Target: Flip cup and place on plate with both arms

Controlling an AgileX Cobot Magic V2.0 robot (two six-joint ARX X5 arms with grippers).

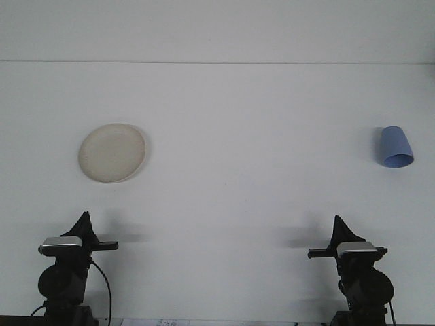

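A round cream plate point(112, 153) lies flat on the white table at the left. Far to the right, a light blue cup point(395, 147) appears to lie on its side, with its wider mouth end toward me. My left gripper point(85, 216) sits at the near left edge, well in front of the plate, and its fingers meet in a point with nothing held. At the near right edge, my right gripper point(336, 220) looks shut and empty too, in front of the cup and to its left.
The white table point(238, 190) stretches back to a far edge where a white wall begins. A black cable point(105, 285) hangs beside the left arm's base.
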